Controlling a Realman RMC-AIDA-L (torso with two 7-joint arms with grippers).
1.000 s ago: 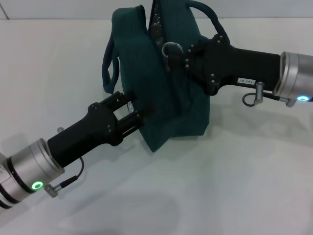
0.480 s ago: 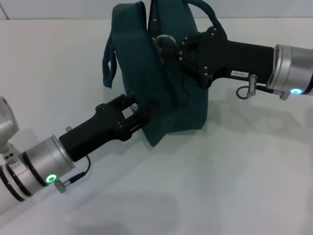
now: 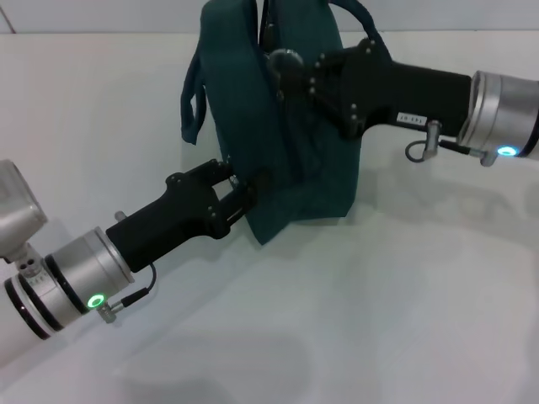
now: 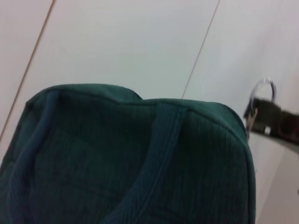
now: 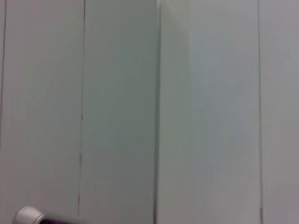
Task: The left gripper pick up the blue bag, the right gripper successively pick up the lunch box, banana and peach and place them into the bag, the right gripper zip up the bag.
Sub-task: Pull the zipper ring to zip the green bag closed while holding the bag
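My left gripper (image 3: 240, 192) is closing on the lower near edge of the bag (image 3: 295, 168) to pinch the fabric. Since a second ago that arm has come down a little at the bag's side. Beyond it, my right gripper (image 3: 290, 71) stays at the bag's top, at the zipper line beside the handles (image 3: 192, 109). Its fingers are closed on the zipper pull. No lunch box, banana or peach is visible outside; judged accordingly, loading is done and zipping is under way.
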